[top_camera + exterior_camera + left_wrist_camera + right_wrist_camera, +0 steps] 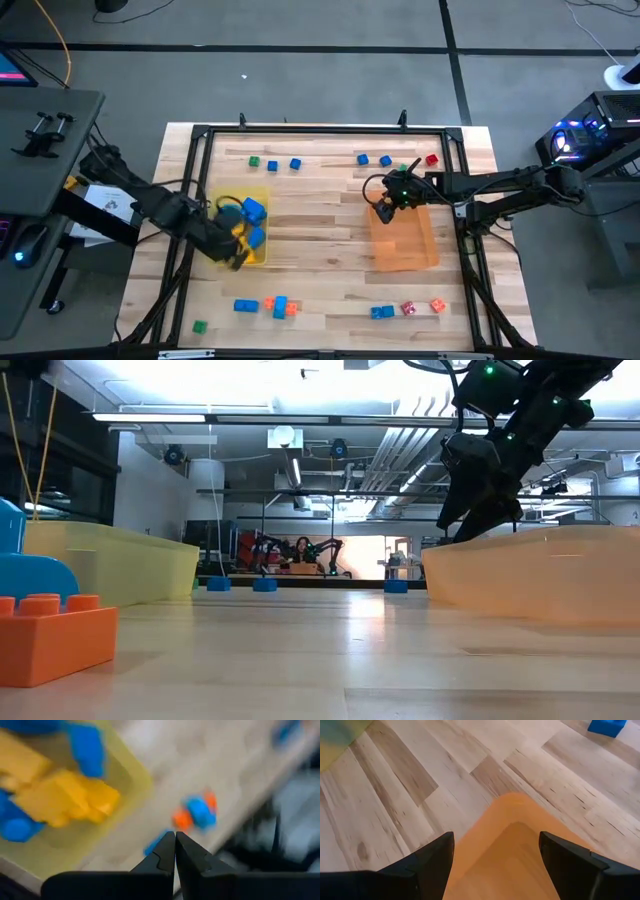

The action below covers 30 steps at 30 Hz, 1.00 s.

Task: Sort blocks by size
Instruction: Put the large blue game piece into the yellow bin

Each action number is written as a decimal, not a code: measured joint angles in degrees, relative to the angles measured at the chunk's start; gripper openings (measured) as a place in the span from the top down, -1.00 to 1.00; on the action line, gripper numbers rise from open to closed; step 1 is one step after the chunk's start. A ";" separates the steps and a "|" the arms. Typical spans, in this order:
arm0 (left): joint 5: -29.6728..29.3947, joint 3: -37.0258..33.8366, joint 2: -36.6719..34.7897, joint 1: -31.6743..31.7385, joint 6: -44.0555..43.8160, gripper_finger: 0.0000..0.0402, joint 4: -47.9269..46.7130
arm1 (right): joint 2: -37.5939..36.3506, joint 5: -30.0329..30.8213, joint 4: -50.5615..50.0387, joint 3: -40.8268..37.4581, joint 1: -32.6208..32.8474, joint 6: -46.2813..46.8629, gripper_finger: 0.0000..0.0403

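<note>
Large blue and yellow blocks lie in the yellow tray at the left; they also show in the left wrist view. My left gripper is shut and empty over that tray's near edge. My right gripper is open and empty, hanging above the far left corner of the orange tray. Small blocks lie on the table along the far side and the near side.
Loose blocks at the far side are green, blue and red. Near-side ones are blue, green, blue and orange. A black frame rims the table. Bare wood lies between the trays.
</note>
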 joint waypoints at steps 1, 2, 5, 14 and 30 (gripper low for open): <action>2.57 0.00 0.41 -0.25 3.96 0.98 0.81 | 0.00 0.00 0.10 0.00 0.00 0.00 -0.42; 4.64 -0.02 0.91 -0.55 7.78 0.96 1.51 | 0.00 0.01 0.27 0.00 -0.01 0.00 -0.42; 7.13 -0.02 3.61 -0.93 18.56 0.84 1.77 | 0.00 0.00 0.75 0.00 0.00 0.38 -0.42; 10.31 -0.04 15.96 -2.05 36.38 0.10 3.51 | 0.00 0.00 0.50 0.00 0.00 1.46 -0.42; 5.20 -0.08 23.07 -9.72 31.42 -0.55 16.41 | 0.00 -0.44 0.01 0.00 0.00 -1.32 -0.42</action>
